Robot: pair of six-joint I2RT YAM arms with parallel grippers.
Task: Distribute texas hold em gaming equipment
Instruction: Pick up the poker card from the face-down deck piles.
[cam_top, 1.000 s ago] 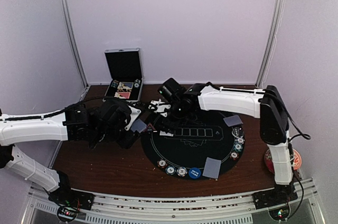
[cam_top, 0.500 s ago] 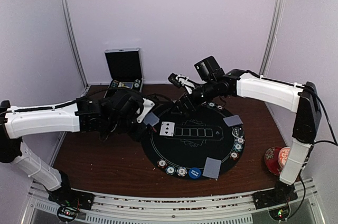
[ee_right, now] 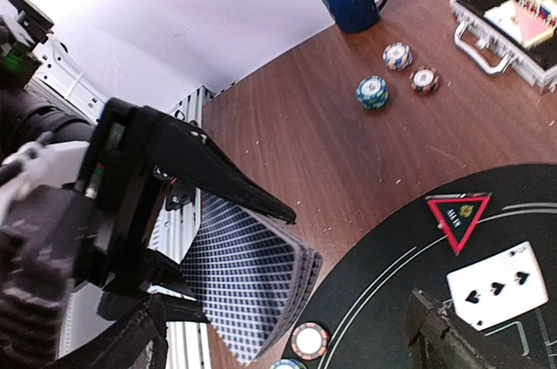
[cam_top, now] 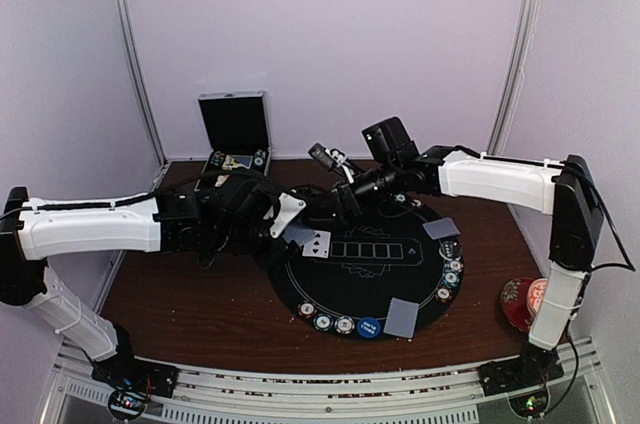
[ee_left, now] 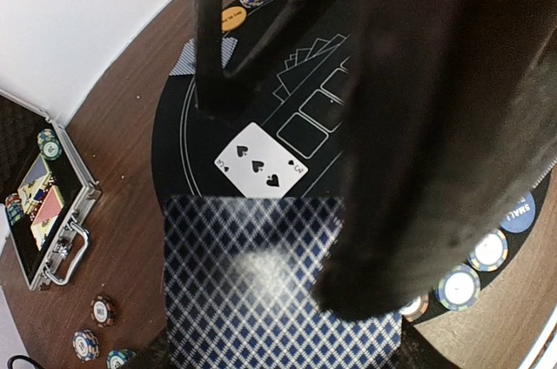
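The left gripper [cam_top: 288,222] is clamped flat on a deck of blue diamond-backed playing cards [ee_left: 274,291]. A face-up three of spades [ee_left: 261,171] lies on the round black mat [cam_top: 370,289] just past the deck's front edge. The right gripper [cam_top: 333,179] hangs a bit beyond that with its fingers spread wide and nothing between them; the three of spades is down by one fingertip, the red triangle marker [ee_right: 457,212] sits just ahead of that card, and the held deck is off toward its other finger.
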